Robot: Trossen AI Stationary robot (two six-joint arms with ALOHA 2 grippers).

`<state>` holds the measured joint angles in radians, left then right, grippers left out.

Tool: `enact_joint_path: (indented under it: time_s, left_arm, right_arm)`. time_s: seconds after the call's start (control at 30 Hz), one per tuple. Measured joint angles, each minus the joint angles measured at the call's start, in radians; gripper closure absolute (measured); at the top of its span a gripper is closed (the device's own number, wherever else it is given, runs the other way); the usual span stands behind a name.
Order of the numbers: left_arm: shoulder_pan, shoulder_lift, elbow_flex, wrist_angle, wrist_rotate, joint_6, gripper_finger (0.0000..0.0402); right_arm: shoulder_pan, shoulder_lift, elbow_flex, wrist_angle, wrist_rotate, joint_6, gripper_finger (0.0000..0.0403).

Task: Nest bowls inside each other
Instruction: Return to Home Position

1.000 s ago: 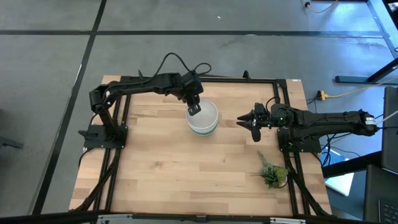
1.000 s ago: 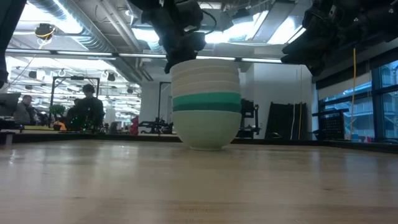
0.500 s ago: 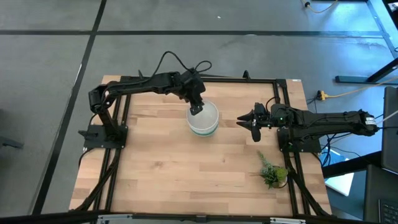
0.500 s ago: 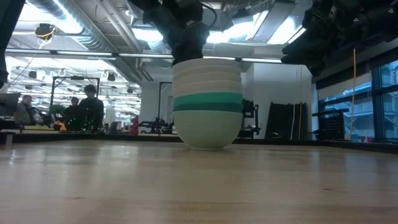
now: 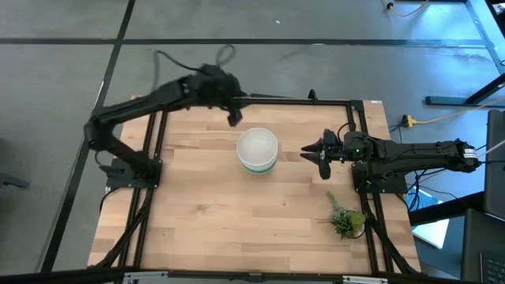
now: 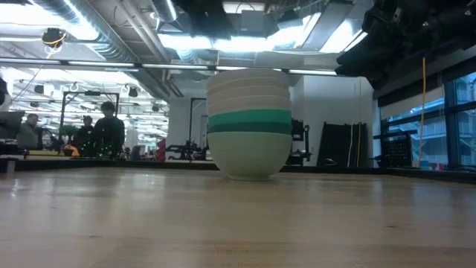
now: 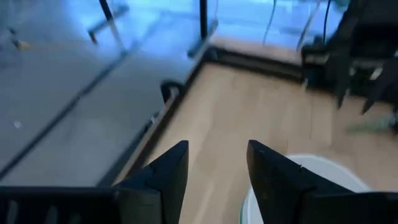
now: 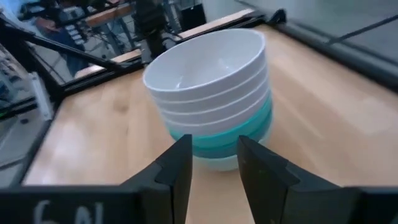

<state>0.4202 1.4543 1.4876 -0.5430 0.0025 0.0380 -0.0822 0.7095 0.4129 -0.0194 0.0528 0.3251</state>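
Near the middle of the worktop (image 5: 205, 213) stands the stack of bowls (image 5: 257, 150), white ones on top. At its 11 o'clock the left hand (image 5: 234, 118) hangs, fingers parted, empty. At 3 o'clock the right hand (image 5: 316, 154) sits, fingers slightly apart, empty.

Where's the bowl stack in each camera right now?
High: bowl stack at table centre; left hand beyond it, right hand beside it.
Low: stack centre, standing on the table.
Left wrist: white rim at the bottom right edge.
Right wrist: stack centre.
Shared landmark: the wooden table under it.
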Motion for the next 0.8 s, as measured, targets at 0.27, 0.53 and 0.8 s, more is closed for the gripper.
enact_joint_path:
  time_s: [0.27,0.53,0.8]
  left_arm:
    - [-0.009,-0.206,-0.010,-0.026,0.015,0.060,0.0243]
    - [-0.017,-0.416,-0.266,0.034,-0.096,0.021,0.0244]
    - [-0.017,-0.669,-0.573,0.144,-0.117,-0.046,0.0245]
  right_arm:
    - [0.000,-0.018,0.000,0.028,0.170,-0.079,0.0274]
    - [-0.055,-0.077,0.000,0.036,0.268,-0.151,0.0274]
    - [-0.149,-0.161,0.000,0.035,0.269,-0.205,0.0274]
